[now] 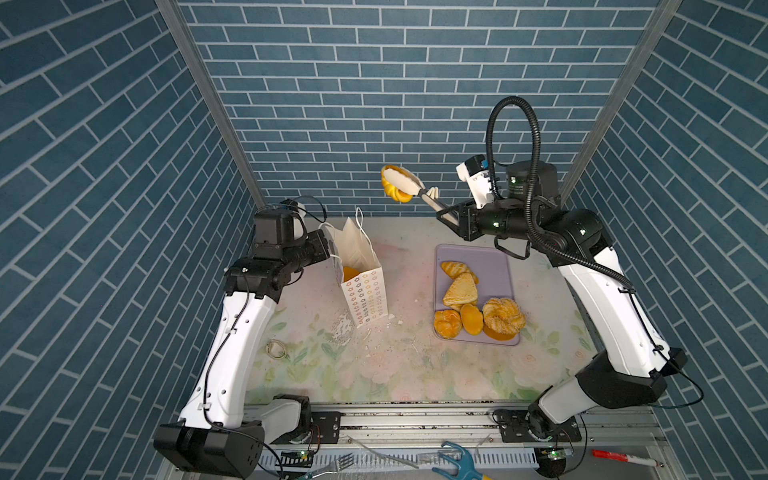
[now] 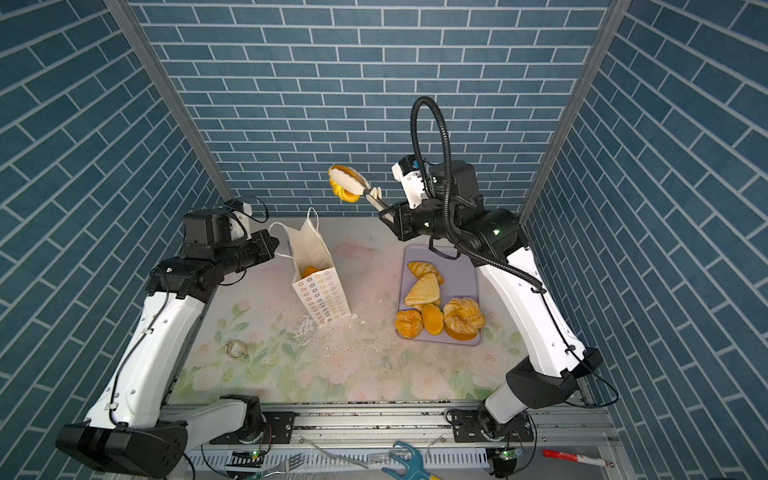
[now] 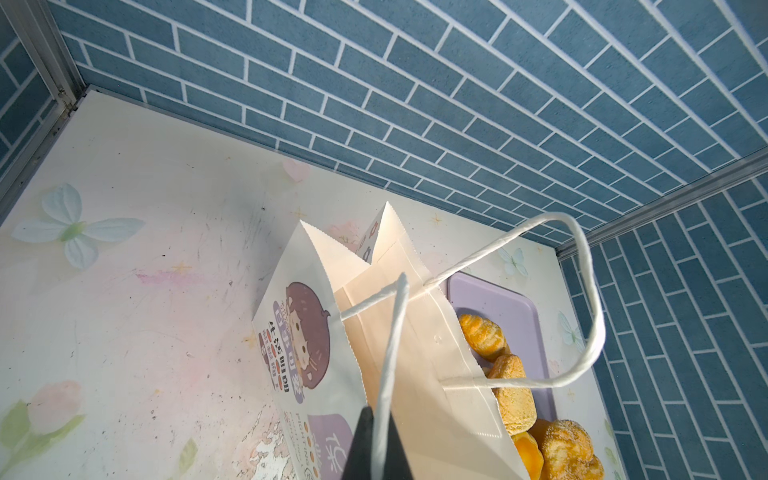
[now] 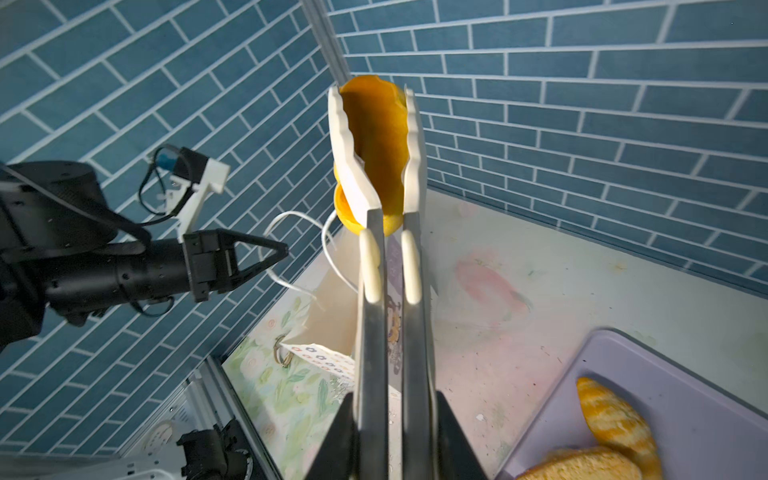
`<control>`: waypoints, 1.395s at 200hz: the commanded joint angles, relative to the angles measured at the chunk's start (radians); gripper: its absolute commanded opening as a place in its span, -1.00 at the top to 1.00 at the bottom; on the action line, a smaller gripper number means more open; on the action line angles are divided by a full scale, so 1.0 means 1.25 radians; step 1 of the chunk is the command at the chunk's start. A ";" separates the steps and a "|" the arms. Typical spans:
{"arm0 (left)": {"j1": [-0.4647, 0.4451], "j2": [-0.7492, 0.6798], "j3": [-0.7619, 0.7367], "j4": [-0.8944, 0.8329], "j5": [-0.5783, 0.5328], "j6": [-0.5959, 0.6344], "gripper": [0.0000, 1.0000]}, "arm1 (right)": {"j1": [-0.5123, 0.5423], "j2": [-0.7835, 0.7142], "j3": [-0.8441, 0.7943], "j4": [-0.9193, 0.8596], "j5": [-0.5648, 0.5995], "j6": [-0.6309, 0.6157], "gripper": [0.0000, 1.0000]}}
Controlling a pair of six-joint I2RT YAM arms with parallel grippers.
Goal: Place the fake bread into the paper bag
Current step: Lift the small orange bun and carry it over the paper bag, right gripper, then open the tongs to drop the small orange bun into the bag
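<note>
The right gripper (image 1: 446, 216) clamps the handles of white-tipped tongs (image 1: 428, 198), which pinch a ridged orange pastry (image 1: 398, 196) high in the air, toward 1 o'clock from the paper bag (image 1: 365, 297) in both top views; the left gripper (image 1: 325, 245) is closed on the bag's cord handle (image 3: 390, 353); the bag stands on the tabletop (image 1: 316, 374) with one orange piece (image 1: 350, 273) inside; at its 3 o'clock, a lavender tray (image 1: 490, 257) carries a croissant (image 1: 457, 269), triangle (image 1: 460, 289), round bun (image 1: 447, 324), oval loaf (image 1: 471, 319) and sugared twist (image 1: 503, 314).
</note>
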 commanded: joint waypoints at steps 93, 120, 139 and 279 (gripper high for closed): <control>-0.005 -0.035 -0.017 0.004 -0.014 -0.005 1.00 | 0.146 0.047 -0.017 -0.054 0.009 -0.124 0.54; -0.005 -0.037 -0.016 0.000 -0.015 -0.003 1.00 | 0.149 0.078 -0.014 -0.082 0.026 -0.129 0.54; -0.004 -0.036 -0.015 0.000 -0.015 -0.003 1.00 | 0.151 0.097 -0.011 -0.095 0.025 -0.137 0.53; -0.004 -0.027 -0.017 -0.002 -0.011 -0.001 1.00 | 0.180 0.162 0.058 -0.169 0.125 -0.182 0.07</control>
